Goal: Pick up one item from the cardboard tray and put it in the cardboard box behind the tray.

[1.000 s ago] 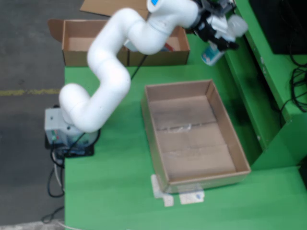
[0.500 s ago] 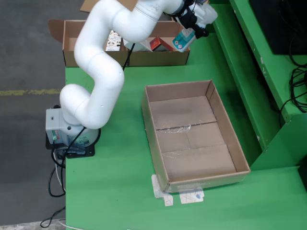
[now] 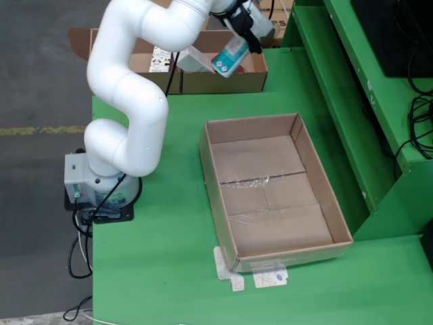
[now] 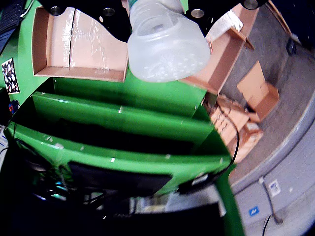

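Now bottle over rear box, leftward.

The arm is glossy white, built of thick rounded tube segments joined by bulbous elbows. It rises from a grey box-like base on a black plate at the left of the fixed view, where black cables trail down to the floor. The pincer, at the top of the frame, is black; in the wrist view its underside shows round silver screw heads.
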`<state>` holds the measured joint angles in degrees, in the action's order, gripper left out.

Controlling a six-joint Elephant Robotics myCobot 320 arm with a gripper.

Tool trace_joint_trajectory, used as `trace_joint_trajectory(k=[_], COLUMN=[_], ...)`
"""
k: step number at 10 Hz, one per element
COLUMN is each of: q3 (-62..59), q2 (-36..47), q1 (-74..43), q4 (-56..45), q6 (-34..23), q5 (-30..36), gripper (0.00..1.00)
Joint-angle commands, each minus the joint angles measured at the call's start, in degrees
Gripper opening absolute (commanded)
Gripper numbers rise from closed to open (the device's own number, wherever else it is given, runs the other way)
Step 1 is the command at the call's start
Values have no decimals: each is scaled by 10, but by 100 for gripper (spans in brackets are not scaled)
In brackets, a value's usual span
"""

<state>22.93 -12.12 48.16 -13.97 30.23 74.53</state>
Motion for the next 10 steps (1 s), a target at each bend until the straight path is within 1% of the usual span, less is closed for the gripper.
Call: trace_joint_trajectory(k=[1,4,6,7,10], q3=[204,200,214,214,254], q2=[72,65,68,68,94], q1=[90,117,166,166,228], q4=[-87,-94,-100,-100,-107], q6=[18,31,53,53,82], q5=[-16,-23,-38,-38,-49], gripper=[0,0,0,0,0])
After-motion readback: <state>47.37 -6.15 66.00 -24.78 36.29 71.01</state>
